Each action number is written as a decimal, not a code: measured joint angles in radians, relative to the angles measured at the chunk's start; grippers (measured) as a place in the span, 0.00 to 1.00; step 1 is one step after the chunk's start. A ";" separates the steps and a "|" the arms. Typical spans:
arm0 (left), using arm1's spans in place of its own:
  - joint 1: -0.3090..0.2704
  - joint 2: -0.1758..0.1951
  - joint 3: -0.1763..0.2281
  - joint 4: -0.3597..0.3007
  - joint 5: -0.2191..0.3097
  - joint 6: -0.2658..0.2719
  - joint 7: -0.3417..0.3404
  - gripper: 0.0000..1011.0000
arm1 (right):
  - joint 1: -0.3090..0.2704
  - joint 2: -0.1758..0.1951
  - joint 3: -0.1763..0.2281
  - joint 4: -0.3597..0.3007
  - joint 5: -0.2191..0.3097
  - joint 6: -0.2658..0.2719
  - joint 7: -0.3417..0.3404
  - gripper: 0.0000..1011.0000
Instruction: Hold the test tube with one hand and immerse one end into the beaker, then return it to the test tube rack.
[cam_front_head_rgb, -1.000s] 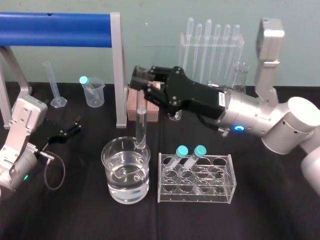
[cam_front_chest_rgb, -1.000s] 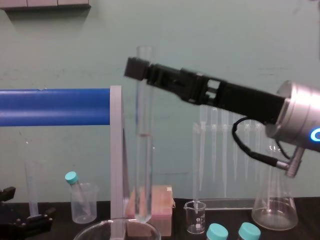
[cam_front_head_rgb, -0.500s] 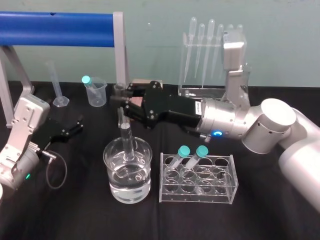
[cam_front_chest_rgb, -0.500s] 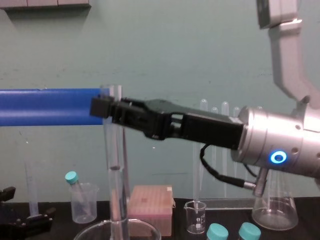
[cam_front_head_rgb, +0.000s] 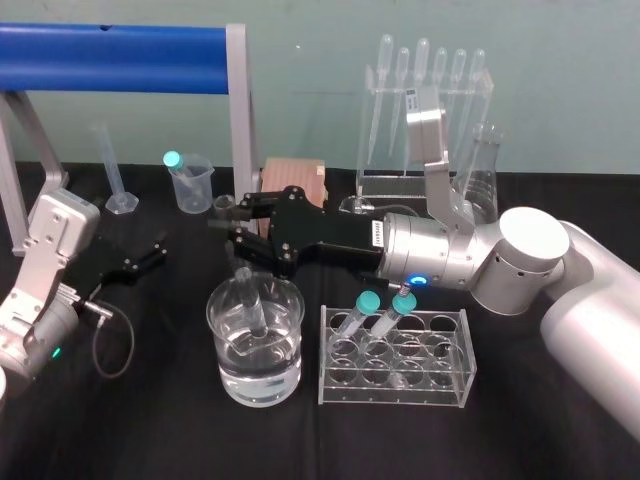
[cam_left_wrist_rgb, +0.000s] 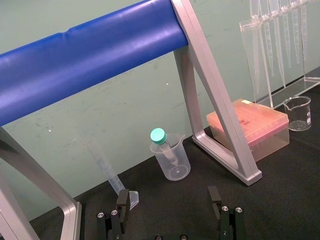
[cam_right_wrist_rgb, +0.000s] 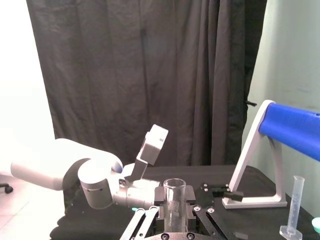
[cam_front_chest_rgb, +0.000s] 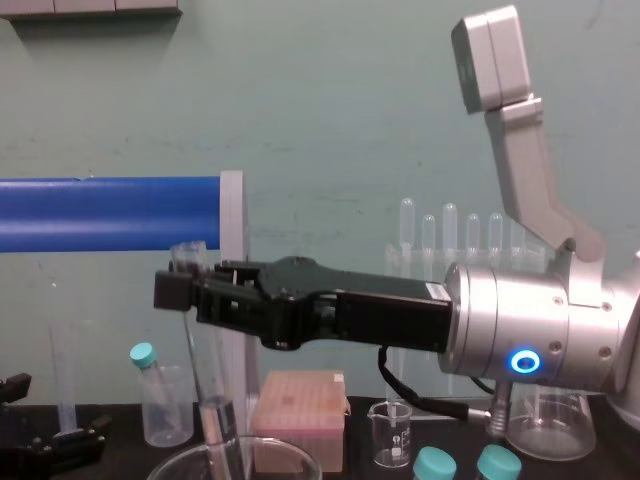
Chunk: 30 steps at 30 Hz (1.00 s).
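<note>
Glassware along the back of the black table (cam_front_head_rgb: 150, 430)
Under a blue bar (cam_front_head_rgb: 110, 60) stand a graduated cylinder (cam_front_head_rgb: 112, 172) and a cloudy beaker (cam_front_head_rgb: 192, 188) holding a teal-capped tube (cam_front_head_rgb: 172, 160); to the right, a pink box (cam_front_head_rgb: 296, 182), a pipette stand (cam_front_head_rgb: 425, 110) and a flask (cam_front_head_rgb: 482, 170).

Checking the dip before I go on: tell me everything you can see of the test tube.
The test tube is a long, slim, clear glass tube, uncapped, with a slightly flared rim. The right pincer clamps it just below the rim. It stands slightly tilted, its lower end down inside the beaker, at or in the clear liquid.
</note>
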 joint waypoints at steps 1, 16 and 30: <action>0.000 0.000 0.000 0.000 0.000 0.000 0.000 0.99 | -0.001 0.000 -0.002 0.002 -0.006 0.000 -0.003 0.22; 0.000 0.000 0.000 0.000 0.000 0.000 0.000 0.99 | -0.010 -0.004 -0.011 0.023 -0.030 0.009 -0.006 0.22; 0.000 0.000 0.000 0.000 0.000 0.000 0.000 0.99 | -0.010 -0.003 -0.009 0.023 -0.030 0.009 -0.004 0.22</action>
